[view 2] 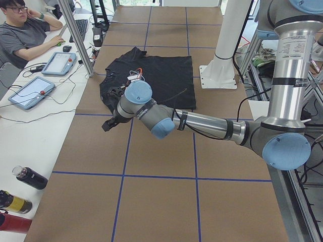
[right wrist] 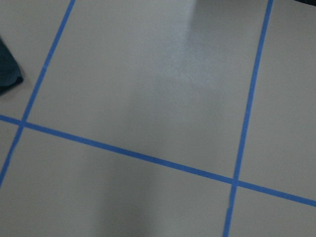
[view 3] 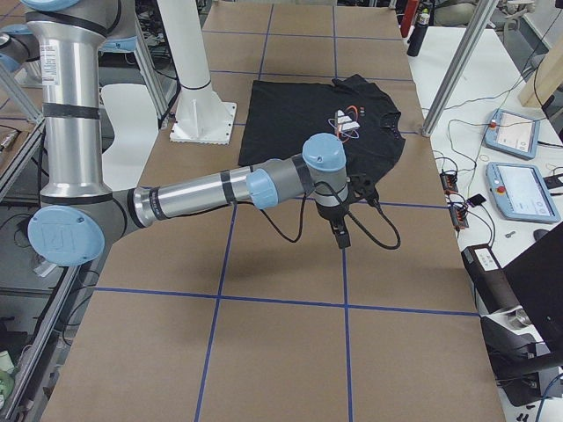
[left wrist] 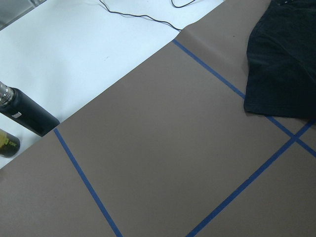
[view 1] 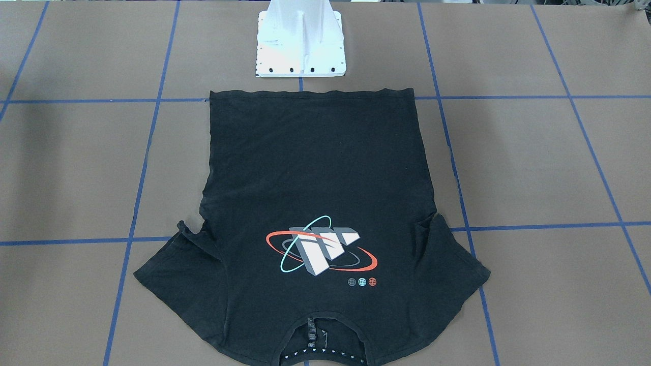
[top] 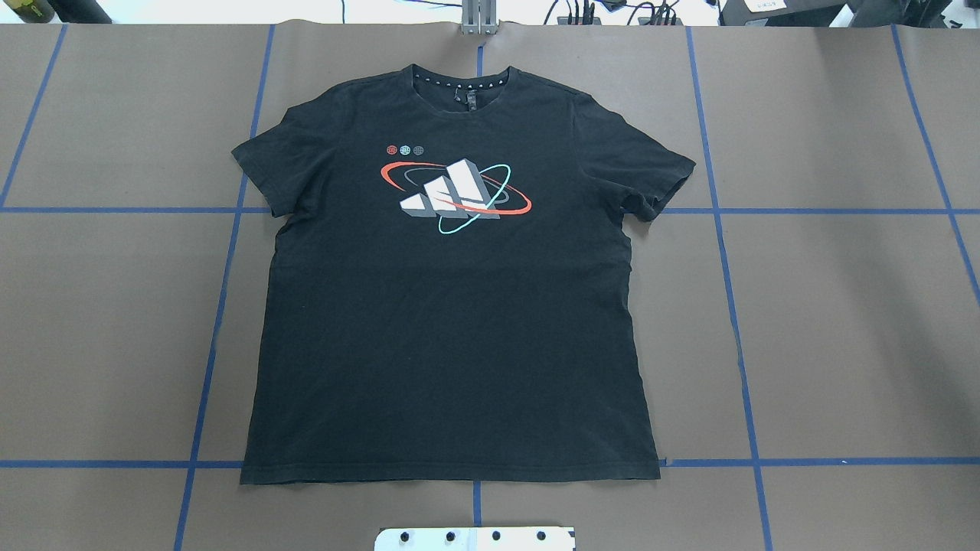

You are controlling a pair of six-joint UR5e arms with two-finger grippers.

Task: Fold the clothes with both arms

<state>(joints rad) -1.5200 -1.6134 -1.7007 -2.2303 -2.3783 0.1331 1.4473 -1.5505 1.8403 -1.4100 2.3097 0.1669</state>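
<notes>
The black T-shirt (top: 452, 306) lies flat and spread out, logo side up, with its collar at the far edge and its hem toward the robot's base; it also shows in the front view (view 1: 315, 168). Neither arm shows in the overhead or front views. In the left side view the left gripper (view 2: 110, 122) hovers above the table off the shirt's sleeve (left wrist: 286, 59). In the right side view the right gripper (view 3: 341, 236) hovers off the other sleeve (right wrist: 7, 69). Both grippers are open.
The white base pedestal (view 1: 300, 46) stands just behind the hem. Blue tape lines (top: 222, 291) grid the brown table. An operator (view 2: 25, 30), tablets (view 2: 59, 63) and bottles (view 2: 30, 177) are along the far white bench. A dark bottle (left wrist: 27, 111) shows in the left wrist view.
</notes>
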